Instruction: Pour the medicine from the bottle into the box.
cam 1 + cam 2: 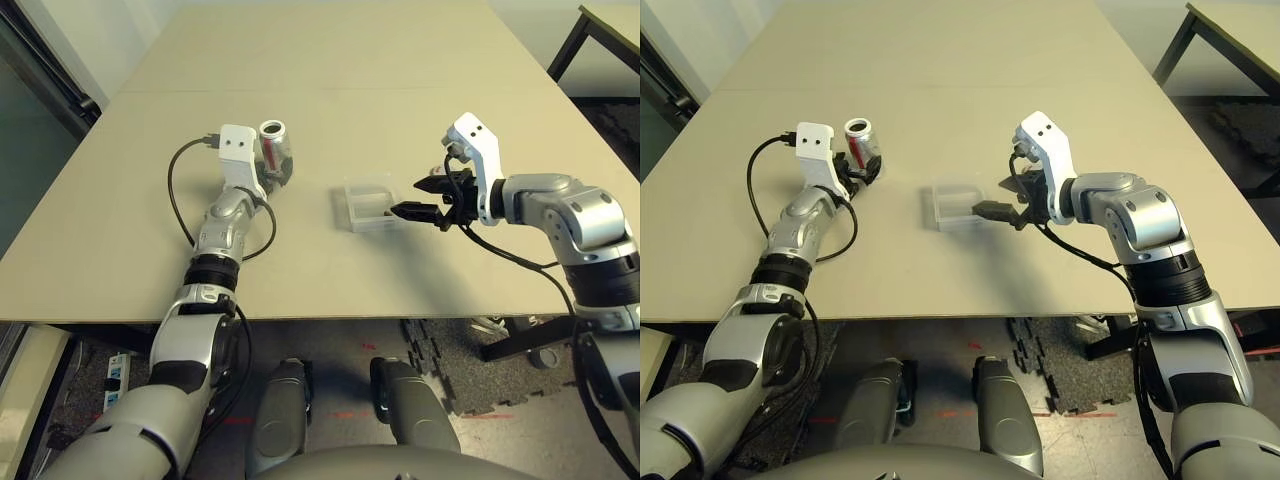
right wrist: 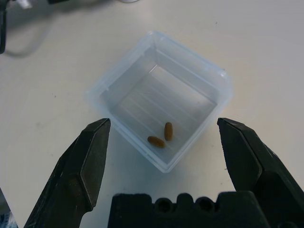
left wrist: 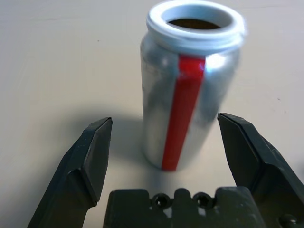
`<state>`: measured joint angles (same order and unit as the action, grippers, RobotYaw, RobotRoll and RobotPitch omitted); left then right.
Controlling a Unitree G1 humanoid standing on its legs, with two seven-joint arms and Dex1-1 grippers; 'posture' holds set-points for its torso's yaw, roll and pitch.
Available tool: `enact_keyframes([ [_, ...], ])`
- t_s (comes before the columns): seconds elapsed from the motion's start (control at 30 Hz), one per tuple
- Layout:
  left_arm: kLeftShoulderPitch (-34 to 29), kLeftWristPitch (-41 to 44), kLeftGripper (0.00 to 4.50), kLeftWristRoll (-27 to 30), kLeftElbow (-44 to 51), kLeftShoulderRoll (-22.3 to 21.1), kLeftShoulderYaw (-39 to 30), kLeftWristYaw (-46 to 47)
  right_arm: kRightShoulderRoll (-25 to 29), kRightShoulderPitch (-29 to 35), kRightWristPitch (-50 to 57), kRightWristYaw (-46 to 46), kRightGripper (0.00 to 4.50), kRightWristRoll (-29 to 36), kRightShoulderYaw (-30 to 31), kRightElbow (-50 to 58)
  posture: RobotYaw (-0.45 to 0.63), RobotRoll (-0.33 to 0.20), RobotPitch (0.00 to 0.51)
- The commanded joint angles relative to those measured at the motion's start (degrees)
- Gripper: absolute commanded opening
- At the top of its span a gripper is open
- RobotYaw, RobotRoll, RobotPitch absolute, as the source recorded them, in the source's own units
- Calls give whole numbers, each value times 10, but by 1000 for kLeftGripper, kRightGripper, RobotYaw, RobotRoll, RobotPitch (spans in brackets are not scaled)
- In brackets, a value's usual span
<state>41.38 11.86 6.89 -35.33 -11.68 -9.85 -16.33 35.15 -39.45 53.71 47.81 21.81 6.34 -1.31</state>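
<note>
Two pills [image 2: 160,136] lie in the box [image 2: 161,95].
My right gripper [image 2: 164,156] gapes beside it; my open left gripper [image 3: 166,156] straddles the upright bottle [image 3: 187,85].

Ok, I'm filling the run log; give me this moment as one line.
bottle: upright, uncapped | left gripper: open around it, not touching | box: two pills inside | right gripper: open beside box

From the head views the pills [image 2: 160,136] in the box [image 1: 366,204] are too small to tell apart, and the left gripper's [image 1: 268,180] fingers hide behind its white wrist housing. In the left wrist view the bottle's [image 3: 190,85] inside is dark, its contents unreadable, and its rim is blurred
</note>
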Motion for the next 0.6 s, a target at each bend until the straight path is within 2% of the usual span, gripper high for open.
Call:
enact_keyframes([
  [0.03,-33,64,4452,8,84,-4,19,-9,1,10,9,-5,4500,7,-11,10,88,0,132],
  [0.3,-130,211,4452,36,309,-6,38,-15,4,35,29,-24,4500,19,-40,36,91,0,145],
  [0.47,-177,286,4452,63,424,-31,11,-8,-12,61,60,-74,4500,45,-115,62,107,0,161],
  [0.6,-190,307,4452,77,463,-49,-19,2,-36,73,51,-128,4500,50,-177,62,115,0,172],
])
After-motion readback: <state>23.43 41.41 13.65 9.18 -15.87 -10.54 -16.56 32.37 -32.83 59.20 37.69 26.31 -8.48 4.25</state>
